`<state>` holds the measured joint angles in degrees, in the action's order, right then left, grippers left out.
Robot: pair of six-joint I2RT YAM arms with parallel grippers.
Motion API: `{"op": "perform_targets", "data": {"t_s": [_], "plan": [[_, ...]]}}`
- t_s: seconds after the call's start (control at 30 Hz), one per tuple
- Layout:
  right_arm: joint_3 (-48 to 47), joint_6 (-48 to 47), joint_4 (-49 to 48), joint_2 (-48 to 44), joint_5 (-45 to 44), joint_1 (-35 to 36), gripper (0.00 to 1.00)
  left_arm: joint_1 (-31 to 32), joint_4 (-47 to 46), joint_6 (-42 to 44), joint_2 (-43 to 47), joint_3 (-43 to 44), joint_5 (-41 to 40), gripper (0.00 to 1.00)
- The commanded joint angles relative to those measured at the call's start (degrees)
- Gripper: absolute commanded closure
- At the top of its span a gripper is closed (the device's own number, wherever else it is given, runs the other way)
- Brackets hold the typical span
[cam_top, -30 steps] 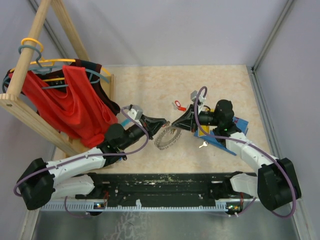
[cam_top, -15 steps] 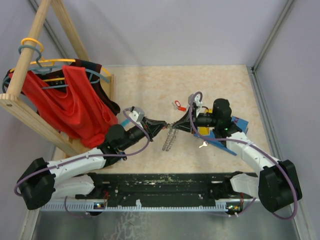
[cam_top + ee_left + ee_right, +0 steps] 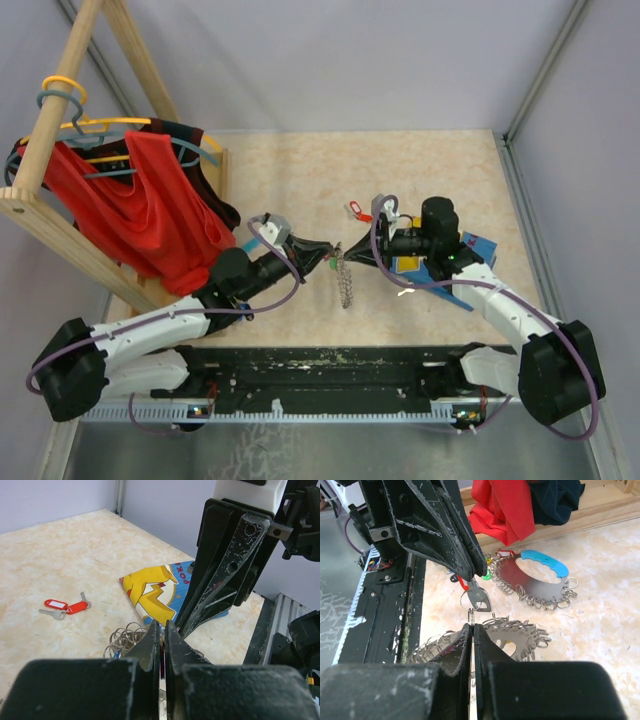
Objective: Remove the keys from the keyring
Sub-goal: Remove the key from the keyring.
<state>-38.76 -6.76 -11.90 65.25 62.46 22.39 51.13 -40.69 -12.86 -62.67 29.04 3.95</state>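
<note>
Pressed left pincer [image 3: 161, 632] together, barely a slit, on, apparently, a small silver key [image 3: 480, 600] w/ a red tag [image 3: 463, 583] beside it. Nipped right pincer [image 3: 471, 630] fully closed right next to it, on one loop of the grey metal ring fringed w/ small silver loops [image 3: 344, 280]. Hung that ring edge-on between both tips, above the beige marbled table [image 3: 300, 170]. Spotted red-tagged keys [image 3: 65, 606] lying loose beyond, well apart from ring, plus a bare silver key [image 3: 405, 292] beside the yellow-and-blue picture book [image 3: 150, 592]. Judged task approx. midway: some keys off, pinched one not yet free, poss. more hidden among loops.
</note>
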Motion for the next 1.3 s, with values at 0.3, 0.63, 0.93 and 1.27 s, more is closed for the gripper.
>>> {"op": "perform_targets", "data": {"t_s": [0.3,0.63,0.93,1.27], "plan": [[-2.44,-3.14,0.0,-0.27,0.72,0.71,0.78,-0.06,0.66,1.86,1.5,4.63,2.25,1.0],[-2.68,-2.6,0.09,-0.48,1.18,1.46,0.61,0.04,2.16,2.68,0.42,6.78,4.42,1.0],[-2.37,-1.35,-1.93,-0.94,0.87,1.51,0.61,0.32,2.28,1.63,-1.84,8.55,5.95,1.0],[-1.06,0.54,-4.92,-0.66,0.01,1.9,0.74,0.78,1.9,0.31,-3.06,9.03,5.77,1.0]]}}
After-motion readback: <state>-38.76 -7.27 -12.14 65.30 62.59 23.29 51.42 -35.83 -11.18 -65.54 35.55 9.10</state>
